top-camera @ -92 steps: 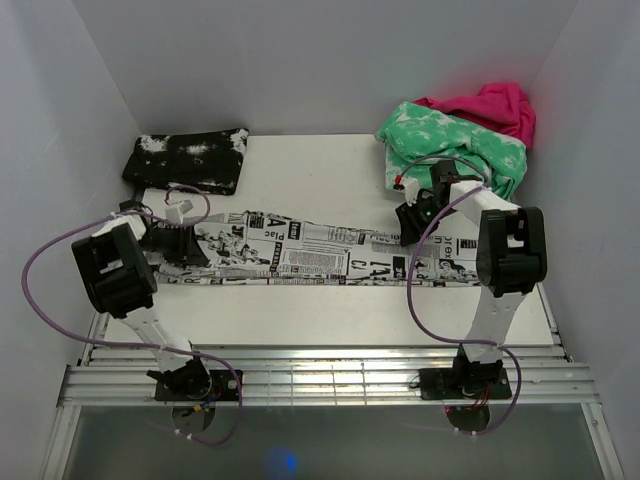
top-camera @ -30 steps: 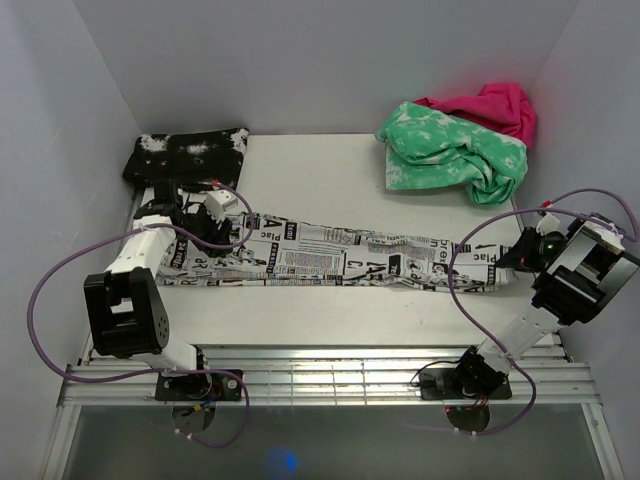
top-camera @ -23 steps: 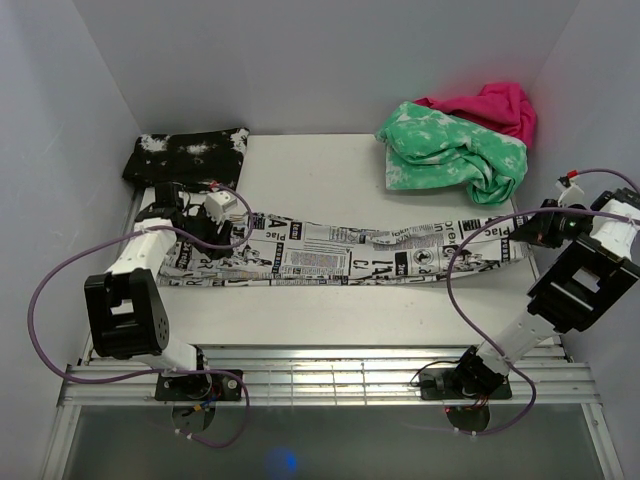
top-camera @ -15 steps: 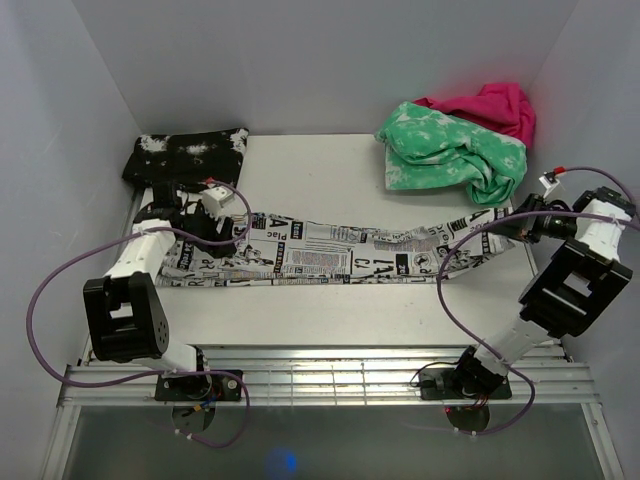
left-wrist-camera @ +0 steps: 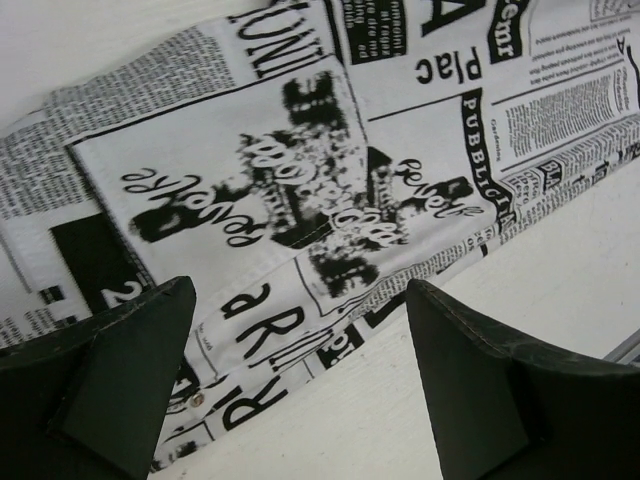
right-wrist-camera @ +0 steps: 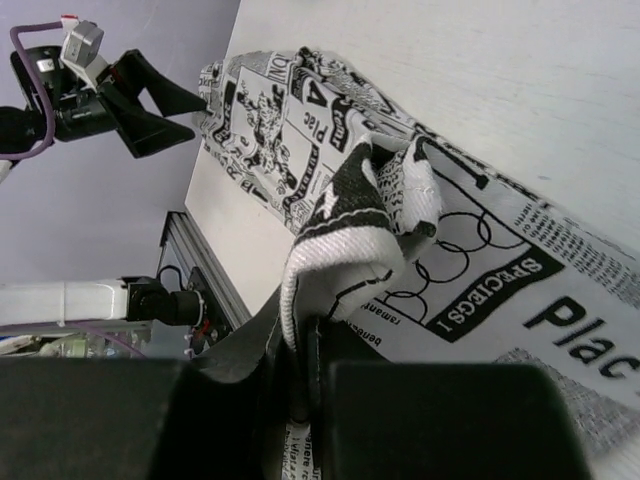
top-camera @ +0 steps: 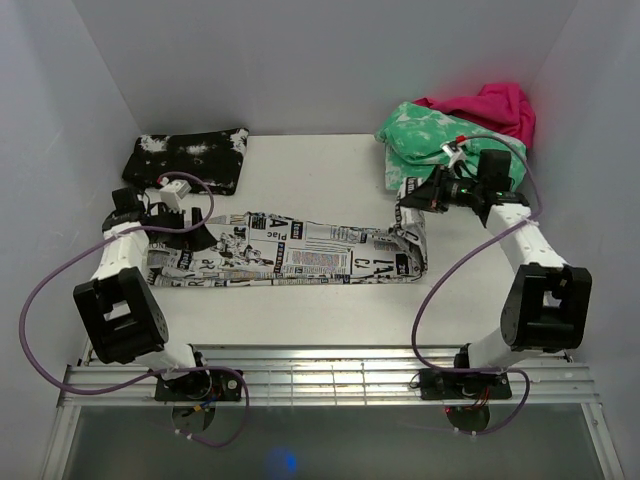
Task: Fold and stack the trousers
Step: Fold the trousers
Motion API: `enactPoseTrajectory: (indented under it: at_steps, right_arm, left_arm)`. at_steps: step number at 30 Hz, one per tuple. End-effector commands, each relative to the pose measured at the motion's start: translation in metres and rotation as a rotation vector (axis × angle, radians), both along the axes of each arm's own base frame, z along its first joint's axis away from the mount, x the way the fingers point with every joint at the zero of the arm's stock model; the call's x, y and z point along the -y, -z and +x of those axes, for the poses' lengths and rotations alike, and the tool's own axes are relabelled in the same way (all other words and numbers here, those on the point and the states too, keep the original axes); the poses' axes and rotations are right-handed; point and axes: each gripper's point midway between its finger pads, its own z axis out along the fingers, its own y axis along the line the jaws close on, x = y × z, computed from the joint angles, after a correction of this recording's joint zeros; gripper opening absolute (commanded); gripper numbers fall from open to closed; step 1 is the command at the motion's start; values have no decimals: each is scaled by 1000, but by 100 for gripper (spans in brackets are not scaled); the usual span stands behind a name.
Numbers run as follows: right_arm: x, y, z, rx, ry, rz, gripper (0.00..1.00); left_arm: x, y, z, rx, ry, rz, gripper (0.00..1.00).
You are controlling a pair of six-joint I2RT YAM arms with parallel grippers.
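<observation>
1. The trousers (top-camera: 290,255) are lying as a long strip across the middle of the table (top-camera: 320,170). The waist end is at the left, and the leg end is rising off the surface at the right, just in front of the green-and-white garment (top-camera: 450,150)
2. The right gripper (top-camera: 415,198) is clenching the hem. In the right wrist view the cloth is bunching out of its closed jaws and hanging in a loop below
3. Judgement: the hem is being held high so the legs clear the table while travelling left, so the leg end can be laid over the waist end as a half fold
4. The left gripper (top-camera: 190,238) is hovering released over the waist end. In the left wrist view its jaws are standing wide apart with only flat cloth beneath them and nothing gripped
5. Judgement: it is letting the waist settle flat as the base of the fold, and staying near in case the cloth slides
6. Change from a second ago: the right arm was reaching toward the far right edge, pulling the legs straight. Now it is swinging inward, and the flat strip is looking shorter
7. The left gripper's jaws were narrower a second ago, and it is now sitting slightly further left
8. The black speckled garment (top-camera: 190,158) and the pink garment (top-camera: 495,105) are sitting unchanged
</observation>
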Motion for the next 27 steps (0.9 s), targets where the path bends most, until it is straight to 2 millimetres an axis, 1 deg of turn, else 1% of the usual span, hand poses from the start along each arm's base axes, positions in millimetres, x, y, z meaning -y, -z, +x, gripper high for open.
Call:
enactPoseTrajectory:
  at_steps: [1,2,3,4,5,6,7,8,9,10,11,12,13,14,15,16,17,19,20,21,22,23,26,27]
  right_arm:
    - [-55,-10,22,13,-11,44,8]
    - [-64,-3,31,15,-11,44,8]
    - [-75,0,31,8,-23,47,8]
    - [-96,0,26,1,-59,58,8]
    - [-106,3,32,18,-61,57,8]
    - [-116,3,32,20,-72,58,8]
    - [-134,4,27,14,-102,61,8]
    - [-144,8,32,10,-107,58,8]
    - [-153,8,32,14,-121,60,8]
    - [-169,12,27,5,-148,56,8]
    - [-177,19,31,-1,-145,46,8]
    - [-184,22,31,0,-151,40,8]
    - [-197,27,25,-3,-174,34,8]
    - [-203,41,27,-19,-172,16,8]
    - [-209,43,28,-22,-178,12,8]
    - [-218,50,23,-33,-196,6,8]
    - [-223,64,24,-62,-194,-4,8]
    - [-235,72,21,-66,-208,-3,8]
    - [-238,84,20,-89,-210,-11,8]
    - [-246,84,17,-87,-224,-12,8]
    - [-249,92,16,-101,-228,-19,8]
    - [-254,94,14,-102,-239,-19,8]
    - [-267,97,10,-109,-264,-19,8]
    - [-273,96,6,-108,-277,-18,8]
  left_arm:
    - [-3,-8,2,-5,-17,-64,98]
    - [-4,-4,1,-19,-22,-62,98]
    - [-4,2,-2,-33,-25,-61,98]
    - [-5,6,-3,-40,-30,-55,98]
    - [-6,11,-5,-55,-41,-49,98]
    - [-7,14,-4,-58,-45,-45,98]
    - [-8,22,-8,-75,-55,-46,98]
    - [-8,27,-10,-92,-64,-45,98]
    - [-8,34,-11,-112,-66,-51,98]
    - [-7,39,-14,-131,-68,-58,98]
    - [-6,43,-16,-148,-73,-66,98]
    - [-6,46,-18,-160,-73,-68,98]
    - [-5,51,-20,-174,-74,-73,98]
    - [-5,51,-20,-171,-73,-73,98]
    - [-5,52,-20,-170,-74,-74,98]
    - [-5,52,-20,-169,-74,-73,98]
    - [-5,51,-20,-167,-74,-72,98]
    - [-5,51,-19,-163,-74,-71,98]
    - [-5,51,-19,-164,-72,-72,98]
    - [-5,51,-19,-162,-71,-74,98]
    - [-5,51,-19,-162,-69,-72,98]
    - [-5,51,-19,-164,-70,-71,98]
    - [-5,52,-20,-168,-71,-73,98]
    - [-5,53,-20,-169,-71,-71,98]
